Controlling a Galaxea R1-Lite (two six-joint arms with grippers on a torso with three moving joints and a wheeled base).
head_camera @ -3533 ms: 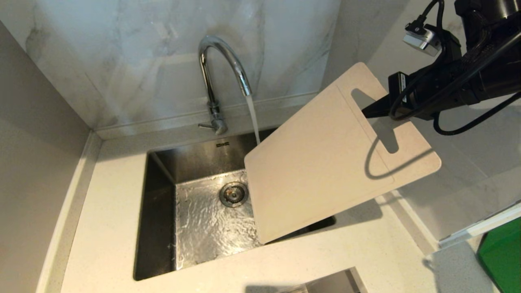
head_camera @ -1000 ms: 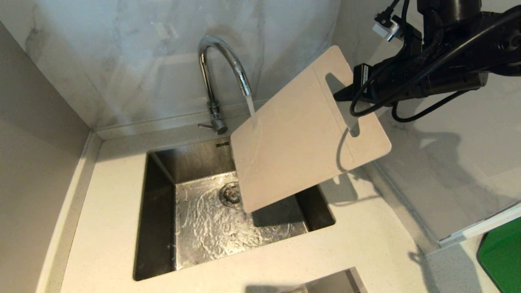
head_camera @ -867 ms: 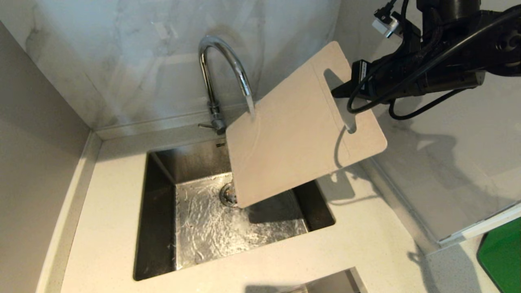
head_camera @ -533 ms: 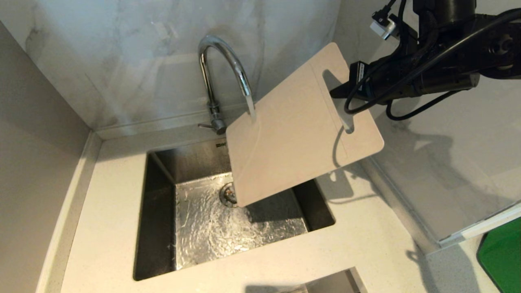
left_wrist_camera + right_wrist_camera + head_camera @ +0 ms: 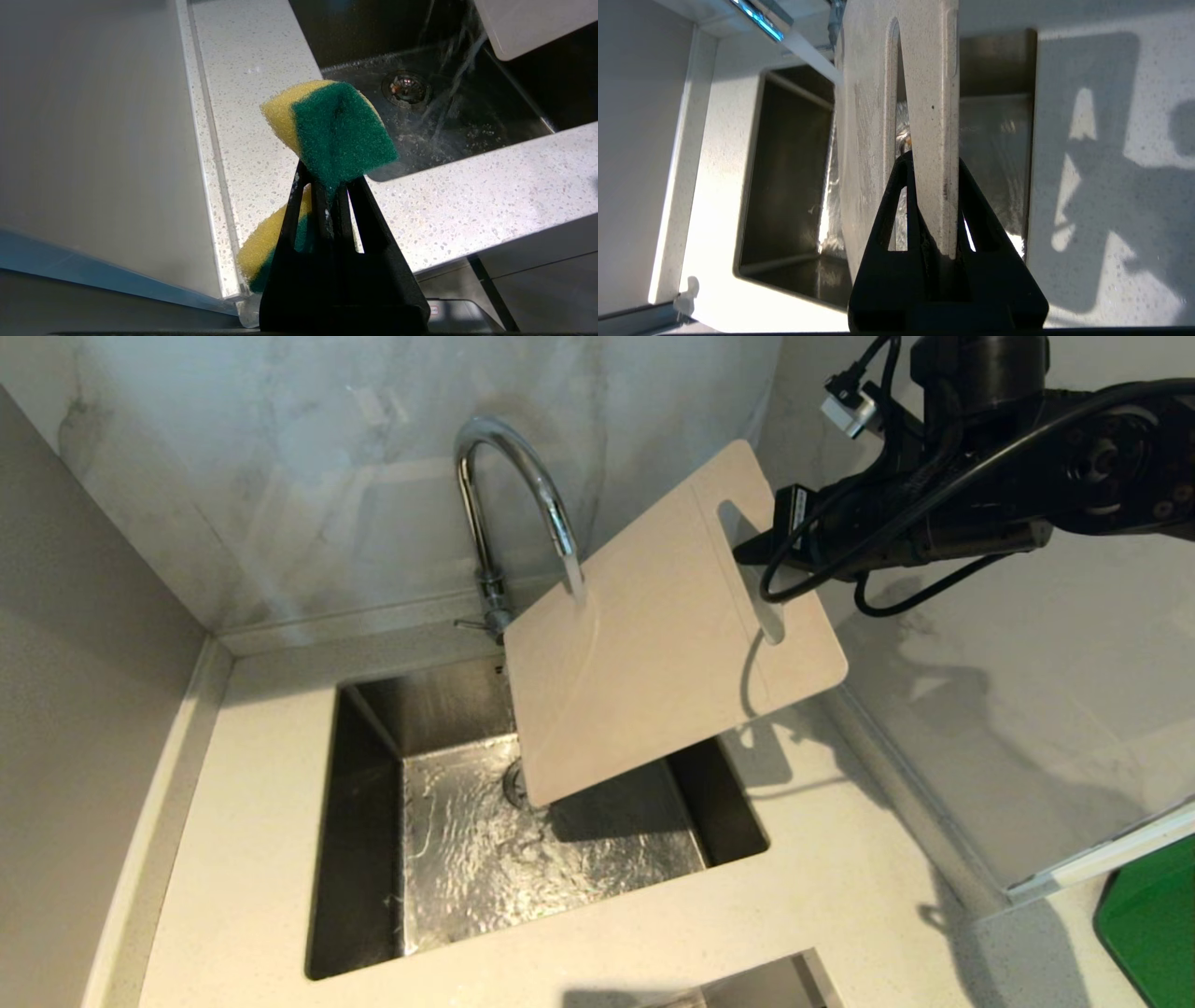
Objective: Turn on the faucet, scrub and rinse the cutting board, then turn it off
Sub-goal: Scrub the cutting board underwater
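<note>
Water is running from the faucet [image 5: 509,485] at upper centre of the head view, and the stream lands on the upper left part of the cutting board [image 5: 653,644], which hangs tilted over the right half of the sink [image 5: 364,859]. The right tool [image 5: 747,553] comes in from the upper right and is pinching the board at its handle end, with one finger through the slot, as the right wrist view shows [image 5: 931,205]. The board's long axis runs from that grip at upper right down toward the lower left, so its low corner hangs just above the drain and water sheets off it into the basin.

The left tool [image 5: 327,191] is out of the head view; its own camera shows it pressed together on a yellow and green sponge [image 5: 334,130], held over the worktop [image 5: 252,93] in front of the sink. In that view the board's low corner [image 5: 528,23] sits in the upper right of the picture, beyond the drain, well apart from the sponge.

That gap is what the scrubbing turns on, I'd judge: the sponge has to travel across the basin toward the board's wet face, while the right arm holds the slope steady under the stream. The faucet's lever lies behind the board's left edge, nearer the left side.
</note>
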